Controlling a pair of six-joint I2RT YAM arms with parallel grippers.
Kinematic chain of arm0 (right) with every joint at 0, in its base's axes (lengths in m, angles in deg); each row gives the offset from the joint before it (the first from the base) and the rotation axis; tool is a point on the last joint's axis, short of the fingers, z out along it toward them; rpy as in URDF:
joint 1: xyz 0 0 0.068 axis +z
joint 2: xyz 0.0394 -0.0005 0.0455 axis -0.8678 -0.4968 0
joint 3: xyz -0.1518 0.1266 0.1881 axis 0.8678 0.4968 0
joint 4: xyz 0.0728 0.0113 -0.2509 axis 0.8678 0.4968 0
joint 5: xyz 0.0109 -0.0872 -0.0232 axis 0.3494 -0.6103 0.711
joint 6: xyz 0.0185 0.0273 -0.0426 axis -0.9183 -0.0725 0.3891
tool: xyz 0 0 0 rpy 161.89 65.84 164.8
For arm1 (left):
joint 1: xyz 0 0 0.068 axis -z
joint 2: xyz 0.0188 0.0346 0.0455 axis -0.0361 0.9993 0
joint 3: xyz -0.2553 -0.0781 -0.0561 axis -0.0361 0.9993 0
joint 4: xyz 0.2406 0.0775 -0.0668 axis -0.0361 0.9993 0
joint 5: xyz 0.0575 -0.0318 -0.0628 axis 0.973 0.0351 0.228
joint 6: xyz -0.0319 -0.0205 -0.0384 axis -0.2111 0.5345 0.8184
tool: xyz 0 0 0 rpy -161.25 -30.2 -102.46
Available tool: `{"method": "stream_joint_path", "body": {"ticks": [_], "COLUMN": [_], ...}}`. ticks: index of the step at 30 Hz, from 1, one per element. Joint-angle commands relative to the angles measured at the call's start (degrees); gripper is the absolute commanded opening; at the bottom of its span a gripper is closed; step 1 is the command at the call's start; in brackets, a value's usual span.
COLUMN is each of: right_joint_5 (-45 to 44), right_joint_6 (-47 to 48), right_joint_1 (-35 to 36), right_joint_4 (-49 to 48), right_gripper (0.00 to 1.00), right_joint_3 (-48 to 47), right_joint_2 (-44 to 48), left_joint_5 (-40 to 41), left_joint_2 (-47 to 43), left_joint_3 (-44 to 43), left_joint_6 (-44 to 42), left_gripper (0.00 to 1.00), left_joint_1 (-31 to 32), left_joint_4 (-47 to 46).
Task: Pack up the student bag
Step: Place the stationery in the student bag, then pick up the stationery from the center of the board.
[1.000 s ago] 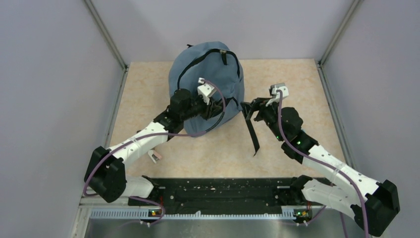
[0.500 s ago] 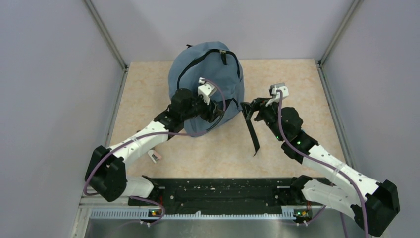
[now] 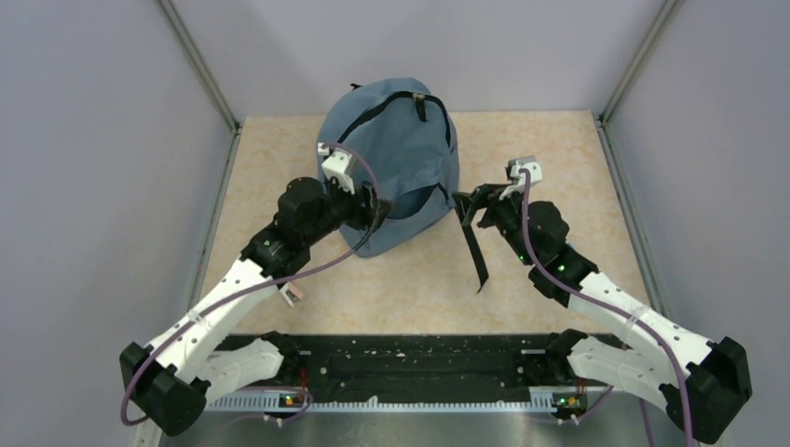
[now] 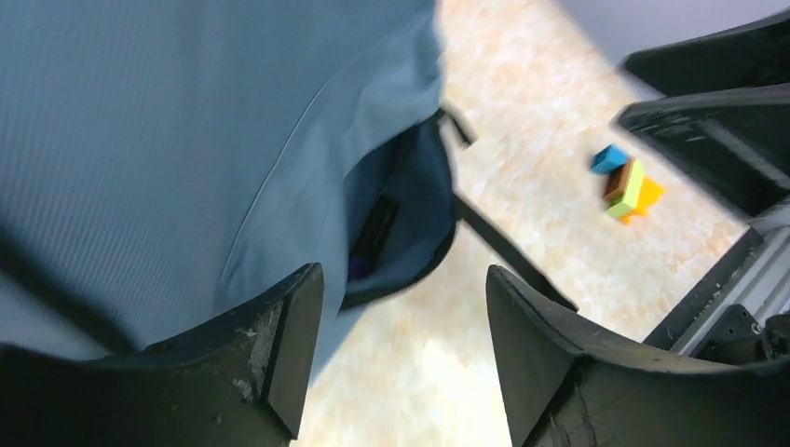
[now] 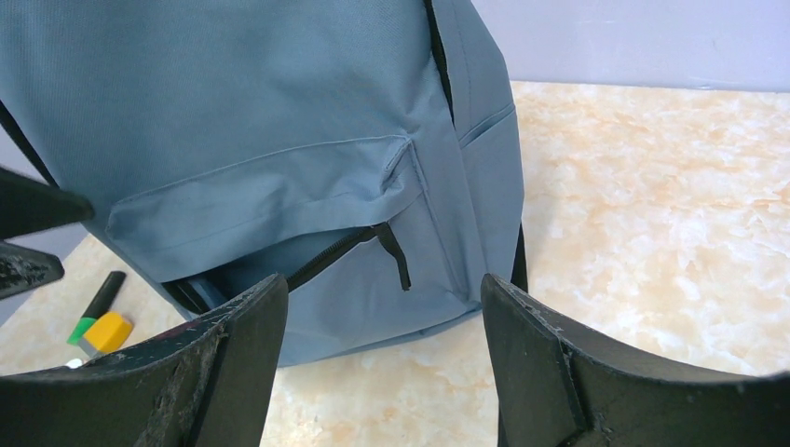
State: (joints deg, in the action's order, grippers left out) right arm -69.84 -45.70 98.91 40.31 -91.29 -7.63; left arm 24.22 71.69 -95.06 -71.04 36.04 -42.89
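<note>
The grey-blue student bag (image 3: 401, 140) lies at the back middle of the table, its front pocket (image 5: 279, 200) unzipped along a black zipper (image 5: 326, 253). My left gripper (image 3: 374, 200) is open and empty at the bag's near left edge. In the left wrist view the left gripper (image 4: 401, 368) hovers over bare table beside the pocket's gaping mouth (image 4: 396, 233) of the bag (image 4: 186, 130). My right gripper (image 3: 466, 207) is open and empty just right of the bag. In its own view the right gripper (image 5: 382, 368) faces the pocket on the bag (image 5: 261, 102).
A black strap (image 3: 475, 247) trails from the bag toward the near edge. Small coloured blocks (image 4: 626, 183) lie on the table right of the bag, by my right arm, and a black marker (image 5: 101, 296) left of the bag, by my left arm (image 3: 292, 293). Grey walls enclose the table.
My left arm has pulled back to the left, from over the bag's front pocket to its near left edge. The right arm has not moved.
</note>
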Motion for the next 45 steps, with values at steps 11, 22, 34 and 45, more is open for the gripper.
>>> {"method": "stream_joint_path", "body": {"ticks": [11,22,34,45], "right_joint_5": [-4.54,-5.25,-3.81,-2.8], "right_joint_6": [1.83,1.83,0.94,0.52], "right_joint_1": [-0.6,-0.56,-0.65,-0.65], "right_joint_4": [-1.0,-0.76,-1.52,-1.64], "right_gripper": [0.76,0.77,0.78,0.78], "right_joint_3": [2.72,4.15,3.78,3.44], "right_joint_2": [1.46,2.87,1.06,-0.27], "left_joint_5": [14.95,26.38,31.91,27.99], "left_joint_2": [-11.38,-2.2,-6.32,-2.42], "left_joint_3": [13.9,15.29,20.72,23.83], "left_joint_6": [28.03,37.11,41.94,41.24], "left_gripper": [0.75,0.89,0.96,0.74], "left_joint_1": [-14.94,-20.49,-23.57,-24.93], "left_joint_4": [36.82,40.23,42.46,37.4]}}
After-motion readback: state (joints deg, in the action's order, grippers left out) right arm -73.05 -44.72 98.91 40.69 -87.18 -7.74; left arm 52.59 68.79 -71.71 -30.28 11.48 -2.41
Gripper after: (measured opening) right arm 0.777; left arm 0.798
